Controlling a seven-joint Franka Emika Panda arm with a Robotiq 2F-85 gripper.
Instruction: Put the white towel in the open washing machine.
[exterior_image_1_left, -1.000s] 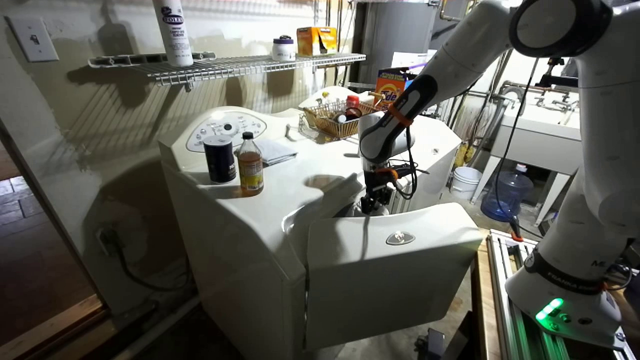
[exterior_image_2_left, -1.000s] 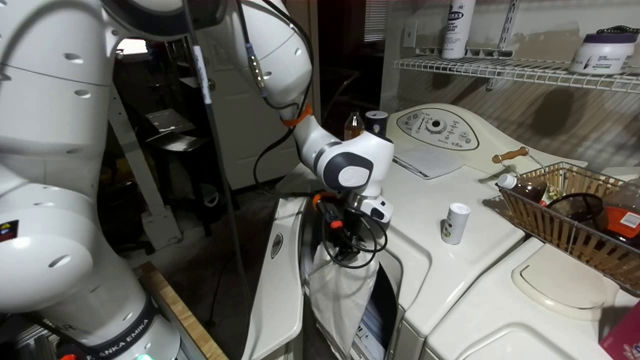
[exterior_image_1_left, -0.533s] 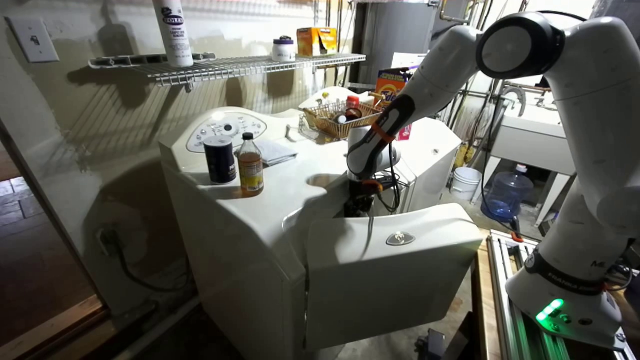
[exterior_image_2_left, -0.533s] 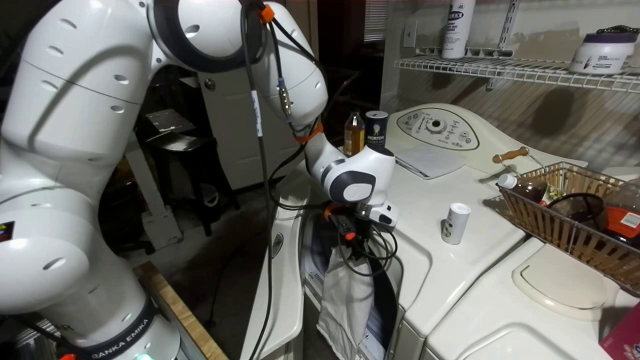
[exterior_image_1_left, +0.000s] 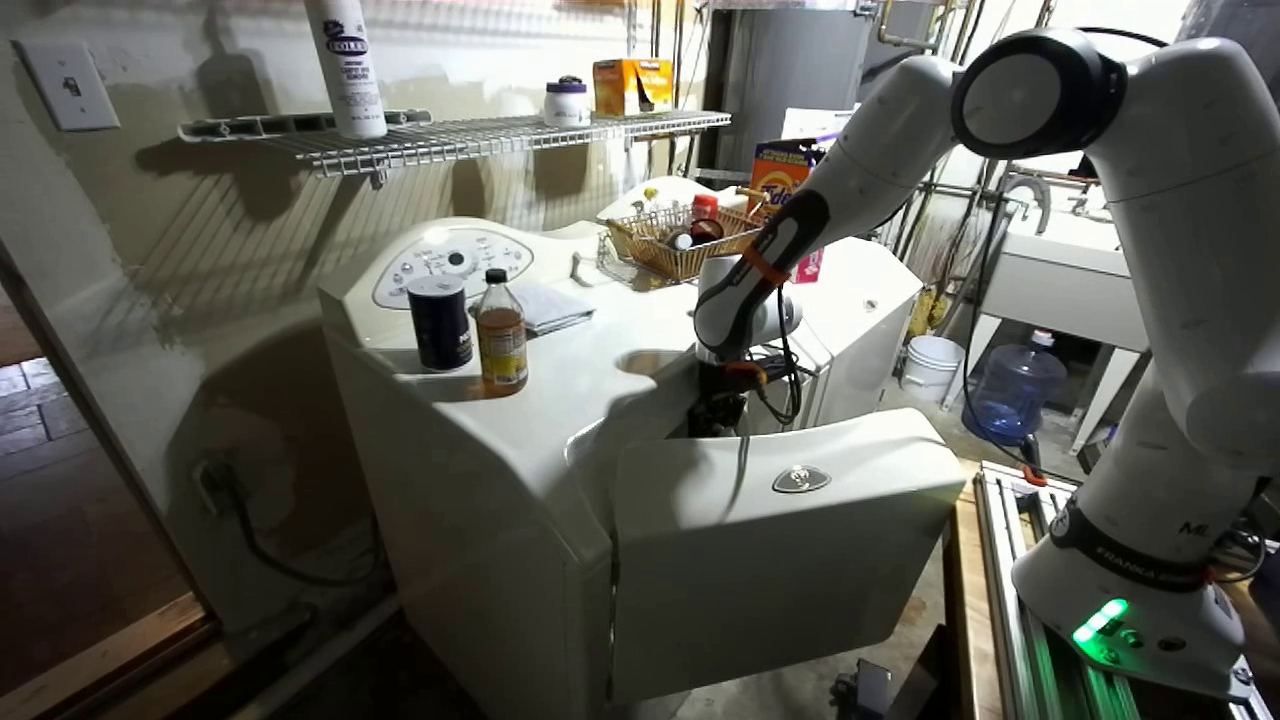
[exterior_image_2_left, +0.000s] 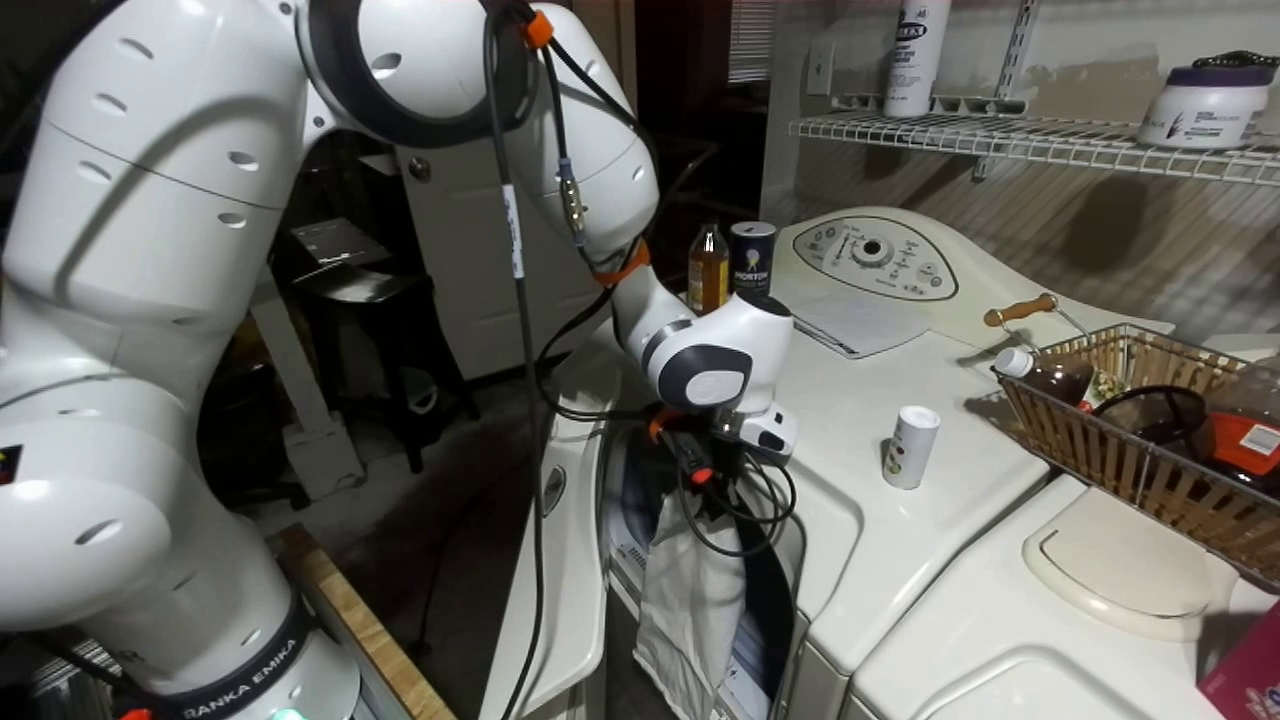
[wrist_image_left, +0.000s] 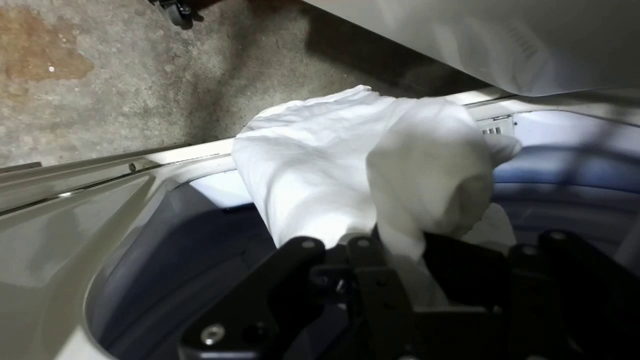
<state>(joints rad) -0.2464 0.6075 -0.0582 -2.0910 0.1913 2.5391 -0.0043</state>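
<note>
The white towel (exterior_image_2_left: 690, 610) hangs bunched from my gripper (exterior_image_2_left: 708, 502) at the washing machine's opening. In the wrist view the towel (wrist_image_left: 310, 160) spreads across the front rim (wrist_image_left: 210, 152); its far end shows against the floor beyond the rim. My gripper (wrist_image_left: 400, 240) is shut on the towel, with cloth between its fingers, above the dark drum (wrist_image_left: 210, 270). The washing machine (exterior_image_1_left: 480, 500) stands with its door (exterior_image_1_left: 780, 560) swung open. In an exterior view my gripper (exterior_image_1_left: 718, 412) is low behind the open door, which hides the towel there.
A dark canister (exterior_image_1_left: 440, 325) and an amber bottle (exterior_image_1_left: 501, 340) stand on the machine top. A small white canister (exterior_image_2_left: 911, 447) stands near the opening. A wicker basket (exterior_image_2_left: 1150, 430) with bottles sits farther along. A wire shelf (exterior_image_1_left: 520, 140) hangs on the wall.
Over the last second my gripper and the towel moved lower and a little toward the machine body, sinking behind the door. In the last half second almost nothing moved.
</note>
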